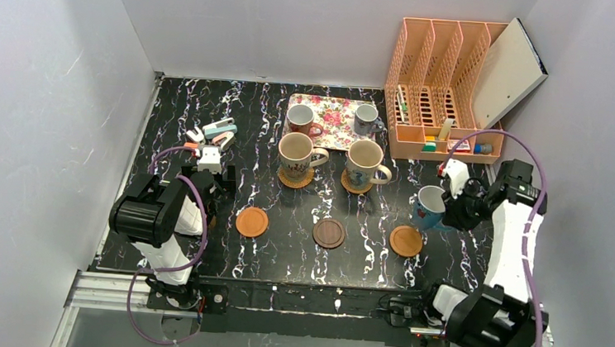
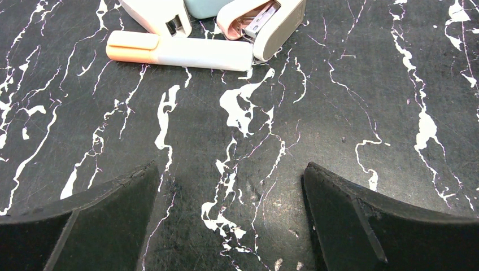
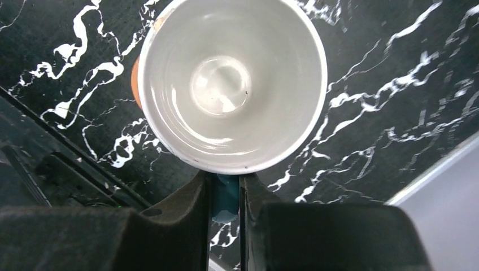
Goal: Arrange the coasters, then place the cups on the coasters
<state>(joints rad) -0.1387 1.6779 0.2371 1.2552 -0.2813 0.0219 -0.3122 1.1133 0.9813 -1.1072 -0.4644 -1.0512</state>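
over black marbled table, pinches empty blue cup by its handle with right gripper, near orange-brown coaster; spreads left gripper wide, holding nothing; on floral tray, two small cups.

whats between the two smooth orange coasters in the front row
A dark brown round wooden coaster, bare, lies between the left smooth orange-brown coaster and the right smooth orange-brown coaster, touching neither. The top external view shows it.
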